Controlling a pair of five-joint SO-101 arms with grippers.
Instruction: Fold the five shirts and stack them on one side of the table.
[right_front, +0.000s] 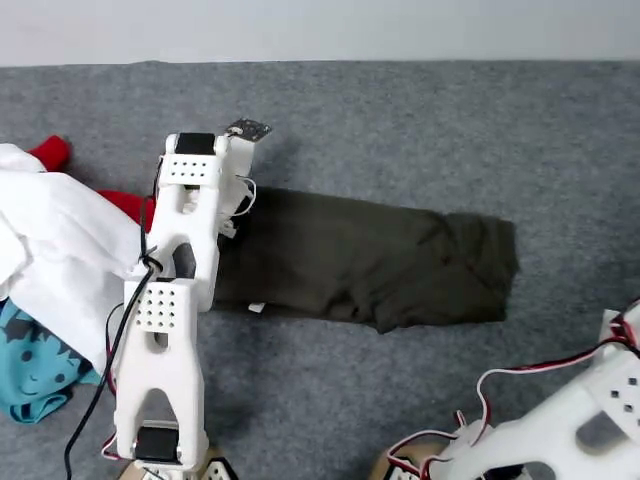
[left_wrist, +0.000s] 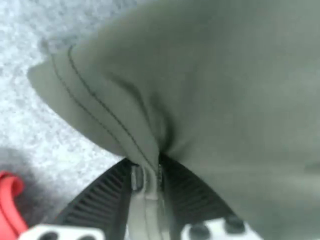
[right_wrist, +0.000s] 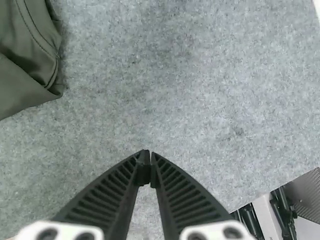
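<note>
The green shirt (right_front: 370, 265) lies in the middle of the bench (right_front: 400, 130), flattened into a long band. Its long axis runs from side to side across the bench in front of me, one end toward my left arm and the other toward my right. My left claw (left_wrist: 146, 180) is clenched on the stitched edge at the left-hand end, with the cloth bunched between its jaws and still down on the bench. My right claw (right_wrist: 146, 170) hangs over bare bench just beside the shirt's far corner, pressed shut and holding nothing.

I judge the task to be early. This shirt looks narrowed lengthwise but not yet folded down to a small square. Out at my left edge a white shirt (right_front: 60, 240), a red shirt (right_front: 50, 152) and a teal shirt (right_front: 35, 375) lie in a loose heap, rumpled and overlapping, none of them folded as far as I can see. That makes four I can count, with no tidy stack begun
</note>
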